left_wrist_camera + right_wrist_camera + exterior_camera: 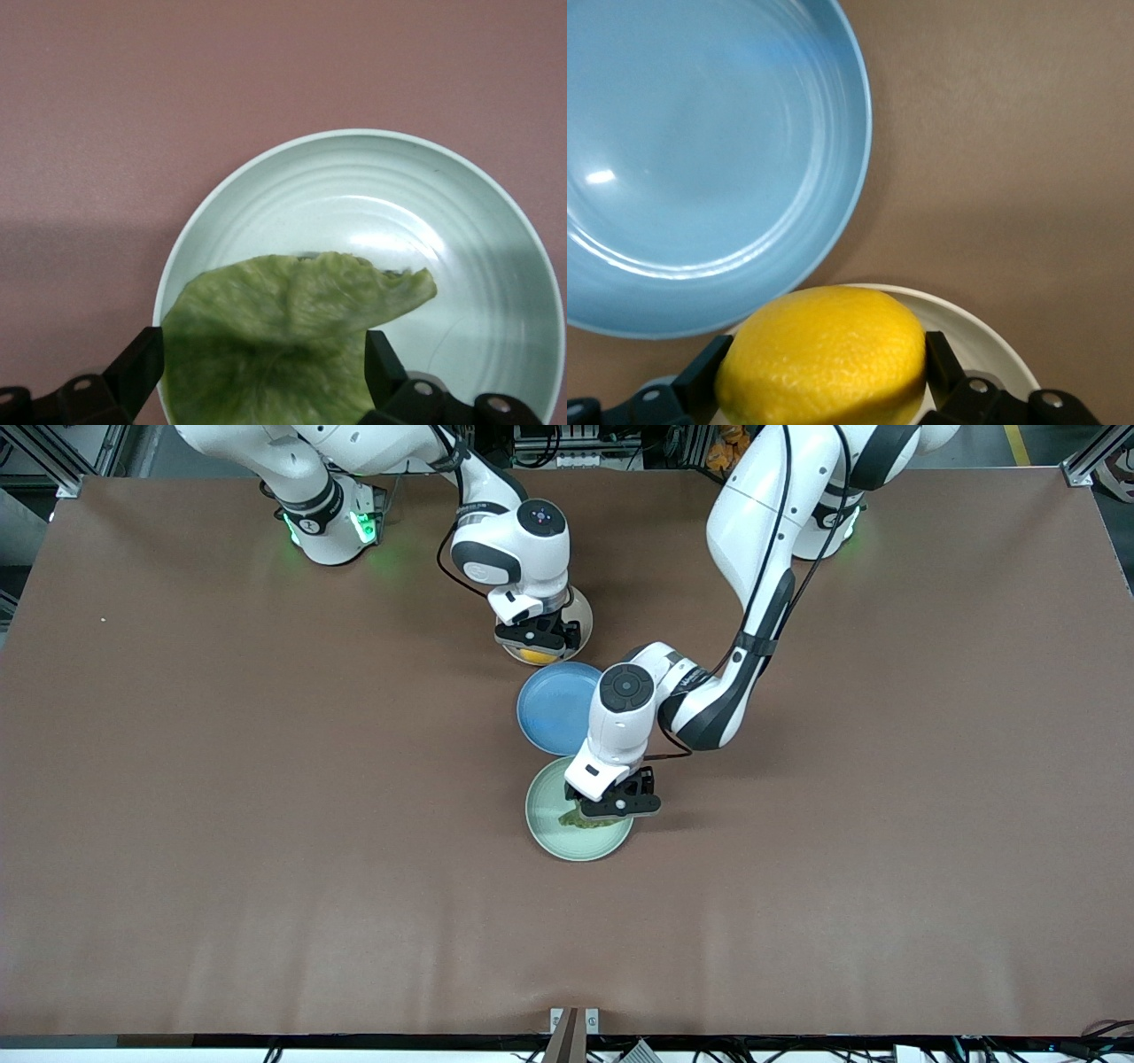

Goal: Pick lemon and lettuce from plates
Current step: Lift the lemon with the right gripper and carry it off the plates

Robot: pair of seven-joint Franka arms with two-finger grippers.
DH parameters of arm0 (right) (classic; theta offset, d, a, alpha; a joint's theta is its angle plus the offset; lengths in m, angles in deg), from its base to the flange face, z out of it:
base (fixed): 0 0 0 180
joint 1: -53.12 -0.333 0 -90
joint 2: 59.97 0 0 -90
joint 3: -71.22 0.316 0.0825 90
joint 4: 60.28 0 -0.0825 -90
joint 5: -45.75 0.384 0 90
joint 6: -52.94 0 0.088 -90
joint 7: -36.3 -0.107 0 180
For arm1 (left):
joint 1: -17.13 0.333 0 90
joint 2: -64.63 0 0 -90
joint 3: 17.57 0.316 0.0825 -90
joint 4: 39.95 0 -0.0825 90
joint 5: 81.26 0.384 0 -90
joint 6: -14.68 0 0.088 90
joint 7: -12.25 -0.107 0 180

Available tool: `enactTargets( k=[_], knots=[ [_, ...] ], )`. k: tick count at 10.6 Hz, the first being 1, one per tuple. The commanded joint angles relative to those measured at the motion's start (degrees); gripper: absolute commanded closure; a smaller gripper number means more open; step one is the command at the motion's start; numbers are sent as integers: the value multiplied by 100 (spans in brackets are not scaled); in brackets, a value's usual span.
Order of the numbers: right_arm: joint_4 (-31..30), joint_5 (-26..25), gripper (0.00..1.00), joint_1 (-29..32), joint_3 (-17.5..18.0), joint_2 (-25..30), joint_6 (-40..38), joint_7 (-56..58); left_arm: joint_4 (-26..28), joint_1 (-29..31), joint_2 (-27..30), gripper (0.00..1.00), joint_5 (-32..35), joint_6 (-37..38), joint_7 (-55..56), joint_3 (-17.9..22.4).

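The lemon (533, 656) is held just above the beige plate (580, 607), mostly hidden under the right hand. In the right wrist view the lemon (824, 354) fills the gap between the fingers of my right gripper (822, 372), which touch it on both sides over the beige plate (983, 341). The lettuce (592, 818) lies on the mint green plate (554, 837). My left gripper (611, 808) is low over it. In the left wrist view my left gripper (262, 376) is open, with its fingers wide on either side of the lettuce (283, 345), over the mint plate (425, 204).
An empty blue plate (554, 708) lies between the beige and mint plates, close to both; it also shows in the right wrist view (700, 159). Brown table (221, 824) stretches wide around the plates.
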Motion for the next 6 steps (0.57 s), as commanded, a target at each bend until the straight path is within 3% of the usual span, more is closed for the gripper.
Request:
enactTargets(
  k=[1, 3, 6],
  knots=[
    [-77, -67, 100, 362, 196, 436, -101, 139, -11, -95, -72, 0, 182, -290, 324, 107],
    [-77, 229, 100, 477, 214, 620, -119, 567, -3, -95, -134, 0, 173, -396, 324, 98],
    [-95, 311, 100, 1213, 592, 893, -365, 1280, -3, -130, -257, 0, 173, -518, 333, 98]
  ],
)
